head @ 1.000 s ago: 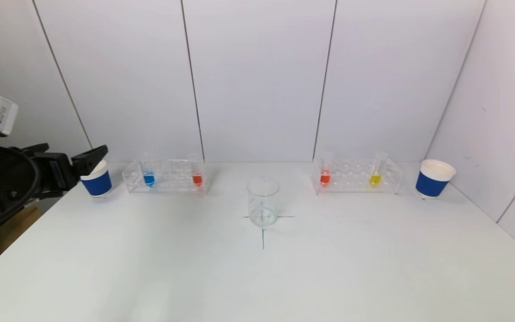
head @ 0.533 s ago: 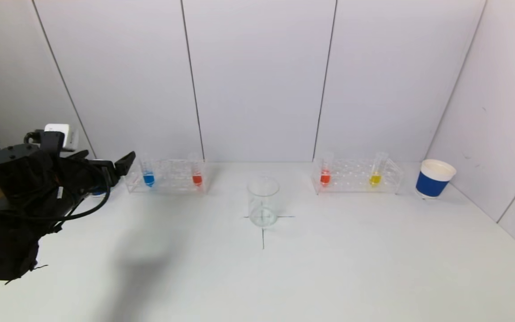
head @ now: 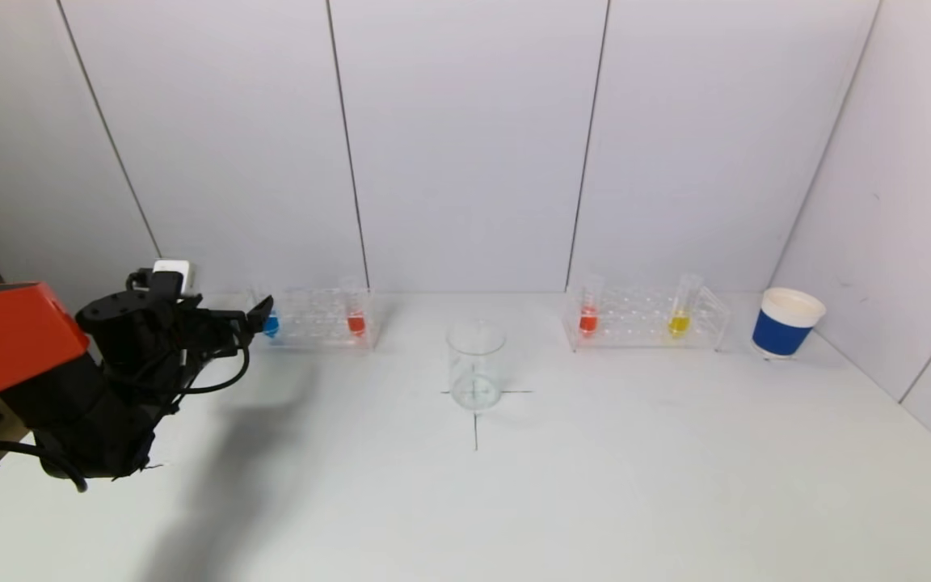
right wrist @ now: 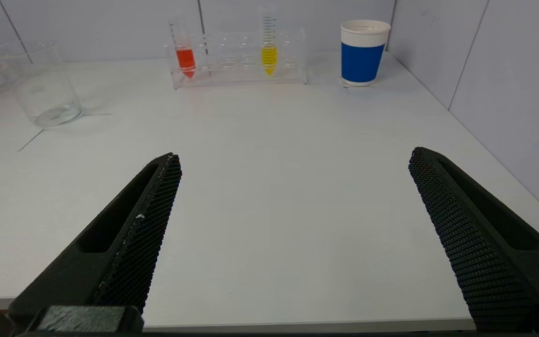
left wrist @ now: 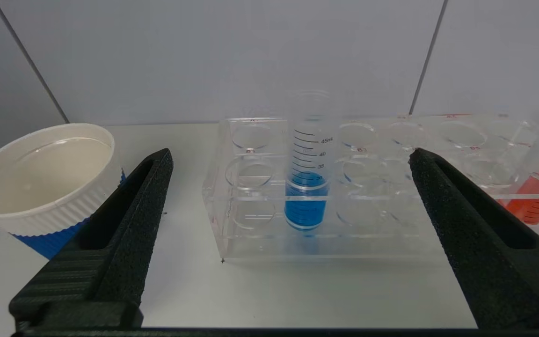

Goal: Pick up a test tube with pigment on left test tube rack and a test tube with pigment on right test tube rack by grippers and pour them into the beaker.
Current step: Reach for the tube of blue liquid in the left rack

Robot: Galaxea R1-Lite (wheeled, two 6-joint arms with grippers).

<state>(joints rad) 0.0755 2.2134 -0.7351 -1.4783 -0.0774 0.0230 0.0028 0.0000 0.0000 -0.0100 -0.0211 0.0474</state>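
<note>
The left end effector [left wrist: 288, 206] is wide open, near the blue tube [left wrist: 307, 187] in the left rack [left wrist: 251, 243]. Slide in straight, centered, then squeeze gently. The right end effector [right wrist: 293, 210] waits open over the desk [right wrist: 269, 164].

Black arm [head: 102, 388] (orange casing), black cables.

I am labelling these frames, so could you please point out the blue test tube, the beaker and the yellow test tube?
blue test tube [left wrist: 307, 206]: left wrist view, on the blue liquid column.
beaker [head: 476, 368]: head view, on the glass wall.
yellow test tube [head: 679, 324]: head view, on the yellow liquid at its base.
</note>
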